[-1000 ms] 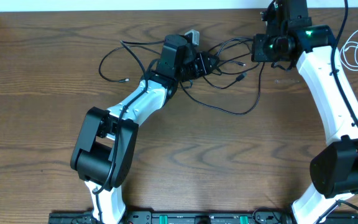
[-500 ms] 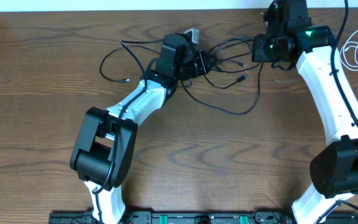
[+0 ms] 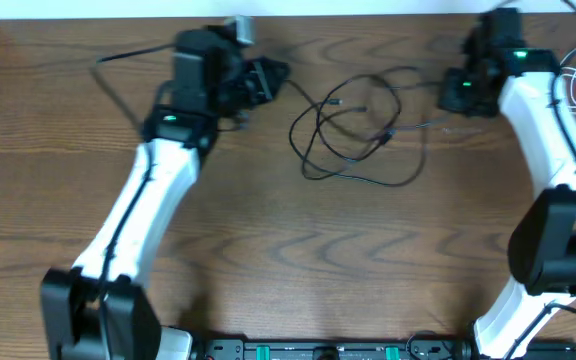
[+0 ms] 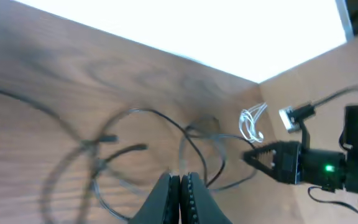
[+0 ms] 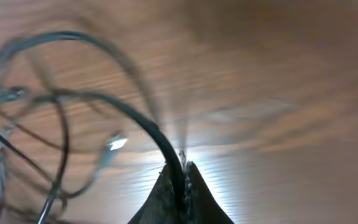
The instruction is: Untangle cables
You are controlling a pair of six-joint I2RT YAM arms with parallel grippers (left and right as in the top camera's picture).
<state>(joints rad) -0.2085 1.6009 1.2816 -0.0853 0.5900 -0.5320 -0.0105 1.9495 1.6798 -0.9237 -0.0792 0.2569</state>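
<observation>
While my right gripper (image 5: 178, 163) sits clamped on the black cable (image 3: 353, 125), its loops lie on the table (image 3: 268, 260) between both arms. Left gripper (image 4: 180, 179) is closed too, and I can't tell if it pinches anything. White cable (image 3: 573, 85) is coiled apart, far right.

Dark brown wood-grain desk (image 3: 268, 250) is filling the scene. A white strip (image 3: 348, 7) is running along its far edge. Bright light is glaring off the wood.
</observation>
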